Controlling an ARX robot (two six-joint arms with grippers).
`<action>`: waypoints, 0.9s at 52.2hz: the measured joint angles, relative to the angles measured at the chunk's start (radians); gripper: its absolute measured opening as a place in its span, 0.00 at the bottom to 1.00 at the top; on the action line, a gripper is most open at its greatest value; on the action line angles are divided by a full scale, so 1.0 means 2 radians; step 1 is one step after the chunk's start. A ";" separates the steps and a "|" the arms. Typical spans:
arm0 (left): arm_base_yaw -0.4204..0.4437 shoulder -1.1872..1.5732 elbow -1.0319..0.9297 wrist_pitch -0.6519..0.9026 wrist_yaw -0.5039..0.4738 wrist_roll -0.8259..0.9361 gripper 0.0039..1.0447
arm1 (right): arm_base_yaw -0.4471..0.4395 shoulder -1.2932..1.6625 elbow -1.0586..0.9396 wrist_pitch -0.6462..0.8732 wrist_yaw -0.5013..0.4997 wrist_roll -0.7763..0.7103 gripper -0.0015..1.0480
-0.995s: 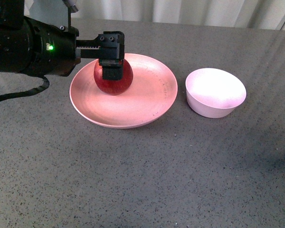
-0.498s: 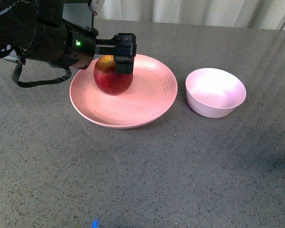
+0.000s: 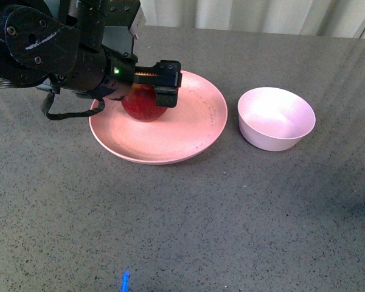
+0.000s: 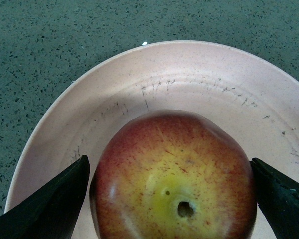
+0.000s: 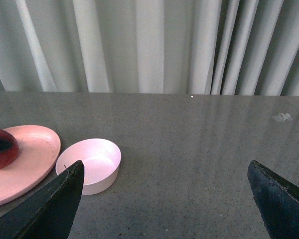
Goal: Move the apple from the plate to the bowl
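L gripper (image 3: pixel 156 91): jaws spread wide, straddling the apple (image 3: pixel 143 104), one finger on each side. Front view shows the near finger (image 3: pixel 168 97) hanging over the apple's 3 o'clock flank; far finger hidden behind the fruit. In the L wrist view both finger tips sit right at the skin at the widest part. Can't tell if they touch or press.

Apple sits on the plate (image 3: pixel 188 131), off-centre, toward the plate's 10 o'clock in the front view. L wrist cam looks down on it at a slant: yellow patch and stem pit facing up (image 4: pixel 174 199), red round the sides, gripper (image 4: pixel 168 160) centred over it. Plate floor (image 4: pixel 189 79) has fine dark scuff marks.

Bowl (image 3: pixel 275 118) is at 3 o'clock from the plate, near but apart, upright, nothing inside. Both stand on the grey speckled table (image 3: pixel 201 231).

R gripper (image 5: pixel 165 163): jaws spread, holding nothing, well apart from the work. Its cam sees bowl (image 5: pixel 89 164), plate edge (image 5: pixel 35 144), a bit of apple (image 5: pixel 1 149) and the curtain (image 5: pixel 139 45) behind.
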 joint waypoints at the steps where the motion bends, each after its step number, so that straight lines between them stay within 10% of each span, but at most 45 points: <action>1: 0.000 0.000 0.000 0.000 0.000 0.000 0.92 | 0.000 0.000 0.000 0.000 0.000 0.000 0.91; 12: -0.010 0.000 0.001 0.002 -0.010 -0.002 0.76 | 0.000 0.000 0.000 0.000 0.000 0.000 0.91; 47: -0.152 -0.021 0.092 -0.033 0.018 0.014 0.73 | 0.000 0.000 0.000 0.000 0.000 0.000 0.91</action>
